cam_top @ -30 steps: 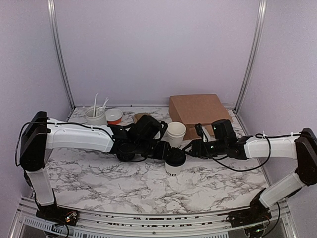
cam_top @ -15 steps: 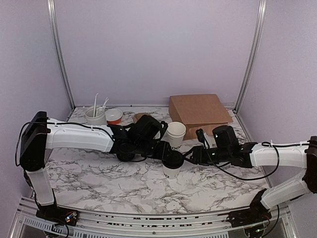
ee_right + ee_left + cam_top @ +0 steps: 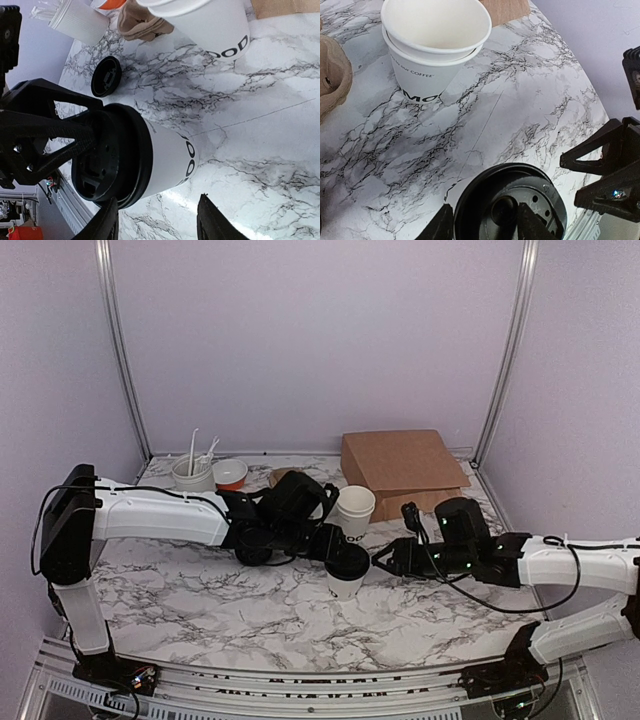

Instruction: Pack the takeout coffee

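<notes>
Progress: early, we judge nothing packed yet | takeout coffee point(image 3: 346, 575) stands lidded mid-table point(image 3: 200, 600) | right gripper point(image 3: 157, 221) at its 3 o'clock, jaws apart, not gripping | left gripper point(image 3: 485, 226) on the lid from 10 o'clock, we cannot tell if clamped | brown bag point(image 3: 400, 465) far at 1 o'clock, without cup; carrying and inserting are left.

White black-lidded takeout coffee point(image 3: 348, 574), upright

The stacked white cups point(image 3: 427, 60) say "COFFEE" in small letters and "OOD" in big ones; the takeout coffee point(image 3: 167, 160) shows "OO".
</notes>
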### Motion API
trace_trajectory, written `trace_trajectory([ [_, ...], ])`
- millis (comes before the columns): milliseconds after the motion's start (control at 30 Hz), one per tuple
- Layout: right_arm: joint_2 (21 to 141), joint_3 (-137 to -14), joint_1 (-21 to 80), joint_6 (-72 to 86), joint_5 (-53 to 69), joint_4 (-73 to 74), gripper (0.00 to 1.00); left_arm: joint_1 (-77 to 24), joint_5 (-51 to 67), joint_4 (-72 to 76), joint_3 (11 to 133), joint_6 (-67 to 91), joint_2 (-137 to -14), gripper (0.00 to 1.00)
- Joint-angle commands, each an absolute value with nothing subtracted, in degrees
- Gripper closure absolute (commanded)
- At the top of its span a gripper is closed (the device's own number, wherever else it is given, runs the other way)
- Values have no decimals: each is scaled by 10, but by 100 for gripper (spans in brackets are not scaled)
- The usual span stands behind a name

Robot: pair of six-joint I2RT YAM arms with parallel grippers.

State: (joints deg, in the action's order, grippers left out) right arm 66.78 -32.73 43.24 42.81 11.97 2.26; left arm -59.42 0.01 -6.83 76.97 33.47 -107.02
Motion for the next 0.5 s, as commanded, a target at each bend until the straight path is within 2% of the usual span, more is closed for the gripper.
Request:
trace_trajectory([
  [0, 659, -358, 386, 404, 158, 19, 49, -590, 7, -116, 757, 313, -1074, 56],
  [467, 749, -394, 371, 379, 199, -13, 50, -593, 25, -116, 764, 299, -1081, 56],
])
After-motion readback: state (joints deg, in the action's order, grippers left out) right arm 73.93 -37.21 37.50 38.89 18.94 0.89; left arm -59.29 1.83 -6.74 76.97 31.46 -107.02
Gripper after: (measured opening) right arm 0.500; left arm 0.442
